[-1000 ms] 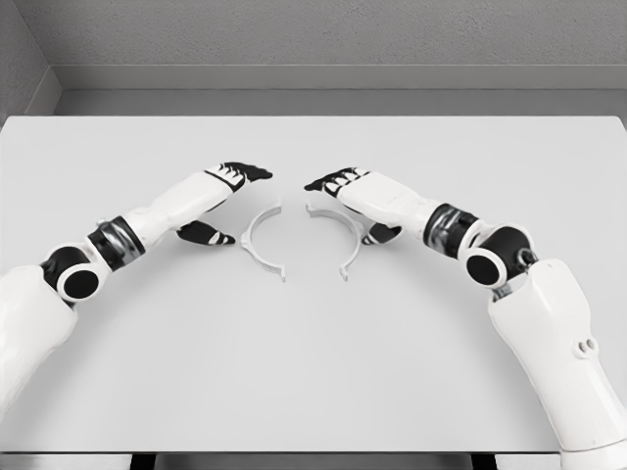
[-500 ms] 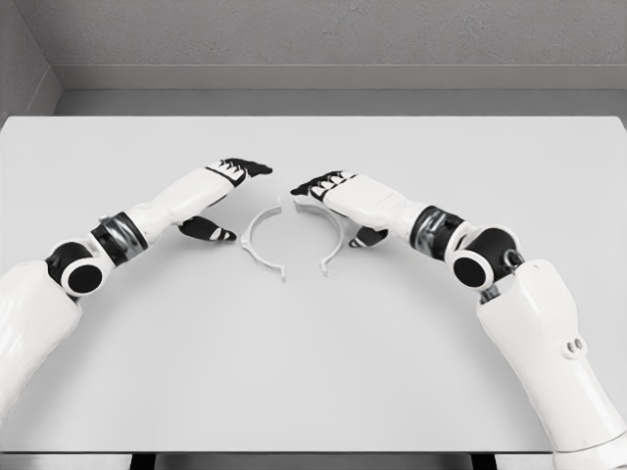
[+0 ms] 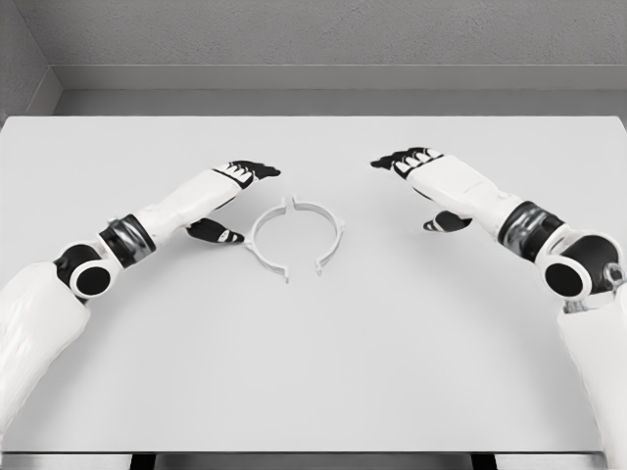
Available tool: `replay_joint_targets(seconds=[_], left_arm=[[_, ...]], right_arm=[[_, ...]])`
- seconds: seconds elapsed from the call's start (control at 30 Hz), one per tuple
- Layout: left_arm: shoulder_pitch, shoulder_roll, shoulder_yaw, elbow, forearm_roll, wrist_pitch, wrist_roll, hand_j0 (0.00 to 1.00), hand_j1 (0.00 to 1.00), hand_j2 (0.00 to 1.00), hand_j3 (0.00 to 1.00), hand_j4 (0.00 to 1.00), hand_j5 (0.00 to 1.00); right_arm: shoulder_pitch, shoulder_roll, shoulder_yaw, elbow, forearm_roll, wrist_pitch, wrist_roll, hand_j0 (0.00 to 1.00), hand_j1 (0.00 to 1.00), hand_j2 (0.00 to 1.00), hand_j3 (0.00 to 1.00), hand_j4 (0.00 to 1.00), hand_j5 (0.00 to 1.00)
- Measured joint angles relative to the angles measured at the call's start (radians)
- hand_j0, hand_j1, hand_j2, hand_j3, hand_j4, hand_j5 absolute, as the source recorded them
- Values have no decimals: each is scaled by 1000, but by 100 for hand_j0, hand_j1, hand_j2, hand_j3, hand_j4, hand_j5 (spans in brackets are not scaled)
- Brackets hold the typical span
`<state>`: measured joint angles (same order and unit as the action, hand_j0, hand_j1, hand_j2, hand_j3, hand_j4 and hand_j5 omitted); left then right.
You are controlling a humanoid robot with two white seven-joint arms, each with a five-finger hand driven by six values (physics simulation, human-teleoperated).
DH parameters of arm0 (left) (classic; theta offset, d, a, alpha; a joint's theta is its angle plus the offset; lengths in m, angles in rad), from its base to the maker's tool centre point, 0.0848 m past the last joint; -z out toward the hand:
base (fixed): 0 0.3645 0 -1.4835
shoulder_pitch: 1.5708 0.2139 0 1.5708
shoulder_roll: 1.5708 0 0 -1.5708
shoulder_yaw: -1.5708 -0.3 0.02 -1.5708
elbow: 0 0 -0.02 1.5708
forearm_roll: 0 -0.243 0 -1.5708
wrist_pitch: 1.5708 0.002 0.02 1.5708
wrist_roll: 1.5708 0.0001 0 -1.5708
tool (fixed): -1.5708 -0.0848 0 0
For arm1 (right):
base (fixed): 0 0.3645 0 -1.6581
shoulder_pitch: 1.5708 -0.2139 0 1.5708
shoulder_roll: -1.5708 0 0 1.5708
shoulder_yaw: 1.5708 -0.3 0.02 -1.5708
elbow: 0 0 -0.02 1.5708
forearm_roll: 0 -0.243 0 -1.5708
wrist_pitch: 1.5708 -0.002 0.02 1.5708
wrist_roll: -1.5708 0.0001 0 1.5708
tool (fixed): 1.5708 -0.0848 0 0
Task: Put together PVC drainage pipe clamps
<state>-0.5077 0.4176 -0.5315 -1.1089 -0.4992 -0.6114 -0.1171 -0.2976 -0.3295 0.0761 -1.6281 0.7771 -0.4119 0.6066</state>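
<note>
Lying flat on the white table [image 3: 313, 372], the two white clamp halves form a near-complete ring. The left clamp half [image 3: 263, 240] curves from a small tab at the far side of the ring round to a flange at its near side; the right clamp half [image 3: 328, 230] mirrors it. At the far side of the ring the two tabs stand just beside each other, and whether they touch cannot be told. At the near side the flanged ends stay apart, with a small gap between them.

Relative to that ring, the left hand [image 3: 227, 201] sits close on the left side. Its black-tipped fingers [image 3: 257, 170] are extended and loosely spread, reaching past the far left of the ring, while the thumb [image 3: 217, 233] points toward the left clamp half and ends just beside its outer curve. The hand grips nothing.

The right hand [image 3: 436, 188] is well apart from the ring, off to its right and a little farther back. Its fingers [image 3: 397, 161] are stretched out and relaxed, pointing back toward the ring, the thumb [image 3: 446, 223] hanging below the palm. It holds nothing either.
</note>
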Motion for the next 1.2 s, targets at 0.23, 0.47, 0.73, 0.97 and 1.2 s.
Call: replay_joint_targets(seconds=[0.23, 0.47, 0.73, 0.97, 1.2], left_arm=[[9, -1, 0, -8, 1, 0, 0, 100, 100, 100, 100, 100, 100], [14, -1, -1, -20, 0, 0, 0, 100, 100, 100, 100, 100, 100], [23, 1, -2, -35, 1, 0, 0, 100, 100, 100, 100, 100, 100], [37, 1, -2, -49, 0, 0, 0, 100, 100, 100, 100, 100, 100], [40, -1, -1, -62, 0, 0, 0, 100, 100, 100, 100, 100, 100]], right_arm=[[37, -26, -225, -16, -23, -132, 4, 100, 100, 100, 100, 100, 100], [38, -22, -275, -21, -36, -147, 5, 100, 100, 100, 100, 100, 100], [40, -21, -278, -25, -45, -149, 5, 100, 100, 100, 100, 100, 100], [40, -21, -277, -25, -47, -149, 5, 100, 100, 100, 100, 100, 100], [40, -21, -277, -26, -48, -149, 5, 100, 100, 100, 100, 100, 100]])
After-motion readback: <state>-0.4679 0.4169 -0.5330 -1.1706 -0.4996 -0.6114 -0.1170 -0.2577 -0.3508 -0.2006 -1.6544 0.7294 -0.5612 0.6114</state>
